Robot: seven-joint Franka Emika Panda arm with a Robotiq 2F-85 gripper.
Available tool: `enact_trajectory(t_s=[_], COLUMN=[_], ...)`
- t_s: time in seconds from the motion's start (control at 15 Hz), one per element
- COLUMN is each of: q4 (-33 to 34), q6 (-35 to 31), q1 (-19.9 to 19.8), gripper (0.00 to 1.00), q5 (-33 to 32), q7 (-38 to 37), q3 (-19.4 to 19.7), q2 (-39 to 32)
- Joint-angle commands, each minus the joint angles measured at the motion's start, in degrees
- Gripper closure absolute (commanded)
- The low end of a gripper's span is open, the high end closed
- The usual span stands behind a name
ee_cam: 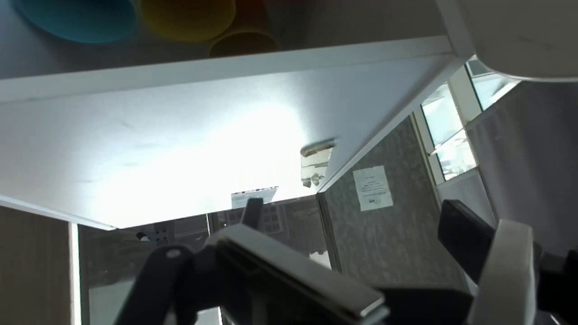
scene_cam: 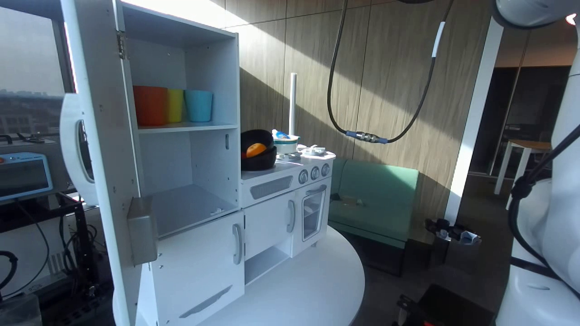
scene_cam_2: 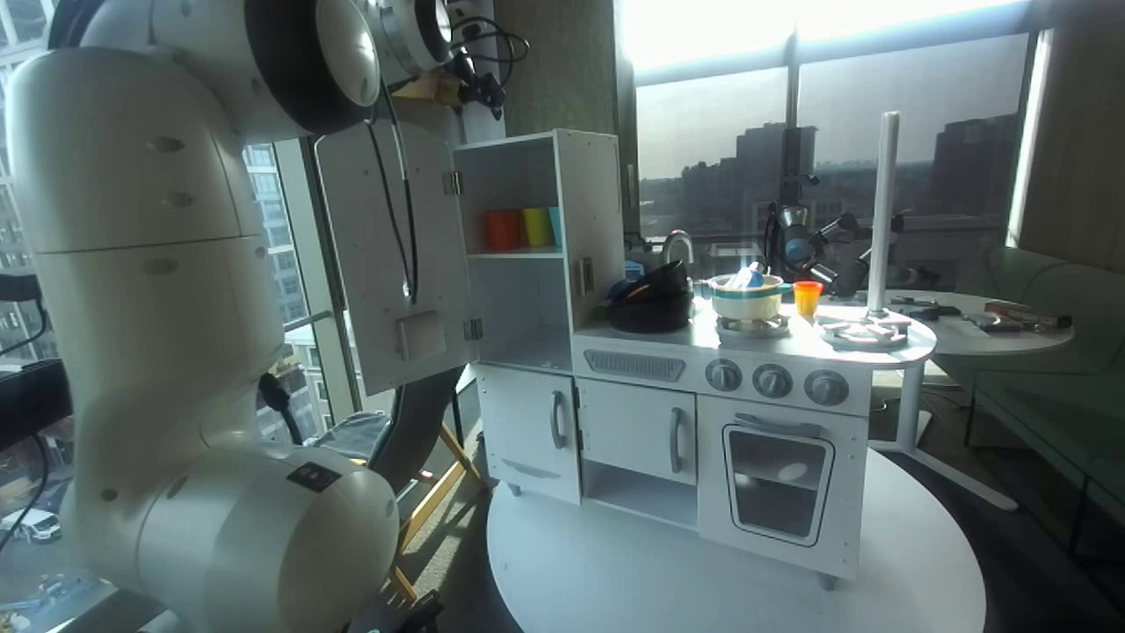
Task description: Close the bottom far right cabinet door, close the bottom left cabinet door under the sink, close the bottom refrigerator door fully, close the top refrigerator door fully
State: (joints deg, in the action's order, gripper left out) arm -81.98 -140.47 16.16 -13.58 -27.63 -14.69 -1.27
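Evidently the top refrigerator door (scene_cam_2: 373, 255) stood wide open on 2 hinges (scene_cam_2: 453, 183) beside the cup shelf (scene_cam: 188, 129); the jaws of the gripper (ee_cam: 354, 219) hung apart, holding nothing. Stiff, probably light, it suited pushing near its handle (scene_cam: 70, 140), not pinching.

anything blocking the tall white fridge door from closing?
Nothing clearly blocks the tall white door: round orange cup, yellow cup and blue cup sit inside on the white shelf. The white arm or hanging black cable may cross its swing; depth unclear.
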Motion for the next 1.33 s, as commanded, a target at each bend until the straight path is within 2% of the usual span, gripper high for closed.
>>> enact_trajectory(t_s=[0.0, 0.2, 0.47, 0.6, 0.67, 0.87, 1.13, 1.27], q4=[2.0, 2.6, 3.1, 3.9, 1.8, 2.3, 3.0, 1.9], q6=[3.1, 5.7, 17.2, 20.8, 17.5, 19.7, 19.5, 14.5], q1=[0.1, 0.3, 0.7, 0.7, 0.6, 0.7, 1.0, 1.0], gripper=[0.0, 0.0, 0.0, 0.0, 0.0, 0.0, 0.0, 0.0], q5=[-8.2, -8.6, -1.3, 2.1, -0.9, 0.8, -0.1, -2.8], q7=[-3.5, -4.9, -2.8, -2.0, -3.5, -3.2, -3.1, -2.5], q3=[0.2, -0.2, -1.2, -1.5, -1.4, -1.6, -1.9, -2.0], q2=[0.3, 0.4, 1.0, 0.7, 0.8, 0.8, 0.6, 0.7])
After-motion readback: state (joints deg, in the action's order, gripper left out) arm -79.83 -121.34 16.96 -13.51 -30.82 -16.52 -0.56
